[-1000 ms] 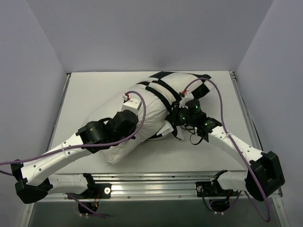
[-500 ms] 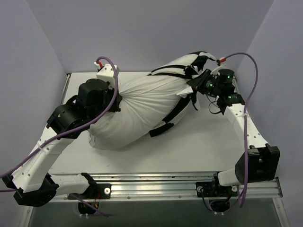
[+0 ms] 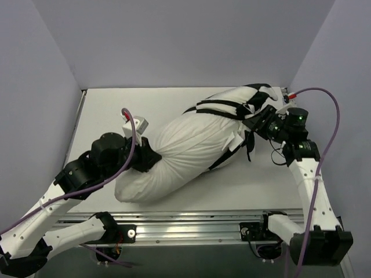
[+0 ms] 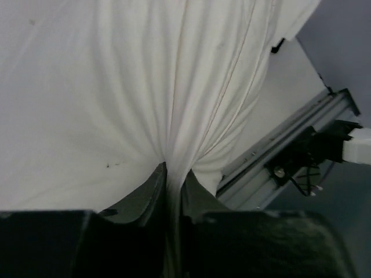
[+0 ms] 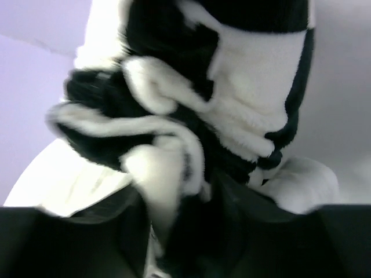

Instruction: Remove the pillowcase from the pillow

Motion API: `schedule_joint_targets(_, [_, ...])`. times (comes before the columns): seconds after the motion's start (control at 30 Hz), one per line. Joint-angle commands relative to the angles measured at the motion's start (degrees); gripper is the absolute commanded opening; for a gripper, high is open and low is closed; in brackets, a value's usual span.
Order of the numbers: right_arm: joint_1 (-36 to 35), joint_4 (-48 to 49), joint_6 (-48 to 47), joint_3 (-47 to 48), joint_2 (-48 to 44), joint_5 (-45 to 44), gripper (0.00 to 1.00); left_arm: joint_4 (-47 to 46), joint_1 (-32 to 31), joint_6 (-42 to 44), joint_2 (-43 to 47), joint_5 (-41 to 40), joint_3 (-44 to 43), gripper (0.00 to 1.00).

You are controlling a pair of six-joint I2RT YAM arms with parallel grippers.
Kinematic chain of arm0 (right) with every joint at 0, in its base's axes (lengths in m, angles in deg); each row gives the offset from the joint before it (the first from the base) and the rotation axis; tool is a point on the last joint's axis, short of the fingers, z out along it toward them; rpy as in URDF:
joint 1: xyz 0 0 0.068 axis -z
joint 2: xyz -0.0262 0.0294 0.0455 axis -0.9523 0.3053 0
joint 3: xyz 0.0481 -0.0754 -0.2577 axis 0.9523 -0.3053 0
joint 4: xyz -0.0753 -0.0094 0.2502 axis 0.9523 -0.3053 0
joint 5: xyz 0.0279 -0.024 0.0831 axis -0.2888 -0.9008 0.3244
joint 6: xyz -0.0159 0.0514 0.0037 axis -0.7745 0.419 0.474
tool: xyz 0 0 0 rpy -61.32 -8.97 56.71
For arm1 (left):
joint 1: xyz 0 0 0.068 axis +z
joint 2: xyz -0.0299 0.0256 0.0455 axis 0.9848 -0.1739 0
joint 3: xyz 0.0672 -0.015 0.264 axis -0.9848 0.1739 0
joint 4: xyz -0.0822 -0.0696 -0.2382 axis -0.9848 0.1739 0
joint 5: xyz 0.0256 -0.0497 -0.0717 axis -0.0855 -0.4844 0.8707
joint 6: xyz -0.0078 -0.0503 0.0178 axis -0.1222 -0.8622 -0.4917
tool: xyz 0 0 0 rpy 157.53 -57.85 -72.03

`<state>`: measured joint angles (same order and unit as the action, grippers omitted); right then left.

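The pillowcase is gathered in a thick bunch of black and white squares on the far right end of the pillow, close to the far right corner of the table. A few black strips of it cross the white body a little nearer to the middle. The pillow is held up diagonally above the table, its plump bare end toward my left base and its covered end toward the right wall. In my right wrist view the pillowcase fills almost everything, soft and folded, and one roll of it goes down between the dark fingers of my right gripper. This view is blurred, so I cannot tell if those jaws really pinch the fabric or only stand around it. From above, my right gripper is pressed against the checkered bunch. My left gripper is on the near left part of the pillow. In the left wrist view its jaws are closed together on a fold of the pillow, and the white cloth runs in tight creases up from my left gripper. Behind it I see the metal rail at the near edge of the table. A purple cable curves above my right arm.
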<state>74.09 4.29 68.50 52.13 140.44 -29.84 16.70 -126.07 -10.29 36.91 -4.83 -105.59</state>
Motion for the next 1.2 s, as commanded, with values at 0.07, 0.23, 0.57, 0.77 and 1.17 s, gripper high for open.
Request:
schedule_joint_targets(0.07, [1.74,-9.16,-6.88,4.18,-12.21,-11.71,0.58,-9.48,-14.8,-8.47,1.55,1.39,5.89,0.53])
schedule_joint_targets(0.23, [0.94,-13.39,-12.41,9.18,-13.63,-10.06,0.72,-9.23,-18.86,-6.27,-6.1,1.65,2.21,0.91])
schedule_joint_targets(0.57, [-4.32,-10.23,-14.27,8.32,-7.23,-7.23,0.8,-2.45,-11.59,-12.07,-14.18,-16.47,-5.88,0.94])
schedule_joint_targets(0.77, [-11.0,-9.79,-15.33,6.83,-2.3,-10.74,0.82,-6.85,-7.35,-8.3,-23.59,-8.74,-7.64,0.94])
schedule_joint_targets(1.17, [-25.93,-12.86,-18.93,12.34,6.57,-21.64,0.84,-11.5,-7.26,-11.45,-30.54,5.33,4.91,0.89])
